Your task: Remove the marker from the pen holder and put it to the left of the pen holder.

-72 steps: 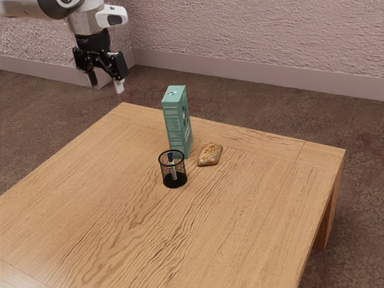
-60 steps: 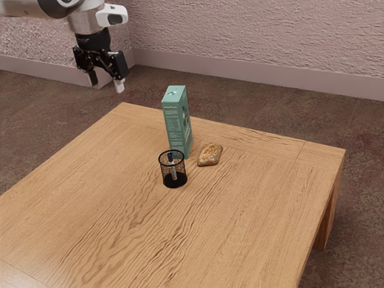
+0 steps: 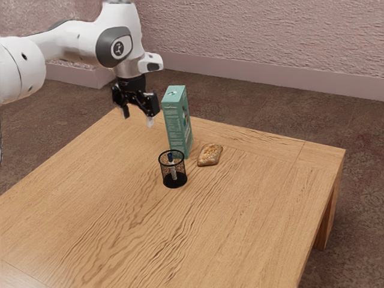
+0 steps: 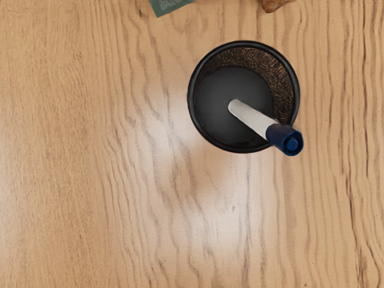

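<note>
**Gripper (image 3: 138, 117) hangs open above the table (image 3: 108, 210) while the marker (image 3: 174, 170) stands in the pen holder (image 3: 175, 182)**

In the exterior view, the white arm (image 3: 72, 47) comes in from the exterior view's left, with its black gripper pointing down. The two fingers stand wide apart with nothing between them, and they touch neither the holder nor the marker. The pen holder is a round, black mesh cup standing upright on the wooden table. The marker is inside it, pale along the body, with its dark blue cap (image 3: 170, 156) at the upper end. A tall green box (image 3: 177, 126) stands upright near the holder, on the side away from the camera. A piece of bread (image 3: 210, 155) lies on the wood near the foot of the box, toward the exterior view's right. Beyond the table are the dark, patterned floor (image 3: 366, 132) and a rough, pinkish wall (image 3: 270, 36).

The wrist view looks down into the mouth of the pen holder. The marker leans at a slant within it: the white end is low inside the cup, and the blue cap reaches up and out over the rim. Bare wood shows between the holder and a corner of the green box, so those two are apart. The edge of the bread also shows, apart from the holder, with the grain of the tabletop running all around the cup.
</note>
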### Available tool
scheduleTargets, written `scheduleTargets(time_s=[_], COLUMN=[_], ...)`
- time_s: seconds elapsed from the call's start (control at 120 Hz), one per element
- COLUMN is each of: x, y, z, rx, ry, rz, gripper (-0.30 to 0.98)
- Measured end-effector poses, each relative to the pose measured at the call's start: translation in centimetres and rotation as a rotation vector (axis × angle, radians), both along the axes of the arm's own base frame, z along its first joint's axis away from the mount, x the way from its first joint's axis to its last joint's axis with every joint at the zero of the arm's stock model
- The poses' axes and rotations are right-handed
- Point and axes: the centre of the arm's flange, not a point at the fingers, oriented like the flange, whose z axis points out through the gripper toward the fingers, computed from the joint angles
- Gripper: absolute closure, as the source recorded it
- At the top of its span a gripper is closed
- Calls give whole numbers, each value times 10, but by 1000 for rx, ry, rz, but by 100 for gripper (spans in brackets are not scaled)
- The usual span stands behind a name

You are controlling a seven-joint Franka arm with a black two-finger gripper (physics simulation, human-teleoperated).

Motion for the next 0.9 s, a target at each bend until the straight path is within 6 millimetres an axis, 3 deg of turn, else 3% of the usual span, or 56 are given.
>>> scheduleTargets(time_s=[0.092, 0.192, 0.3, 0.45, 0.708, 0.9], x=[15, 23, 27, 17, 6, 4], y=[-5, -5, -7, -44, -42, -43], z=[-46, -74, -84, -96, -134, -150], rx=[1, 1, -4, -57, -77, -75], ry=[-17, -51, -99, -204, -286, -318], rz=[-1, 5, 8, -29, -8, -15], gripper=[0, 0, 0, 0, 0, 0])
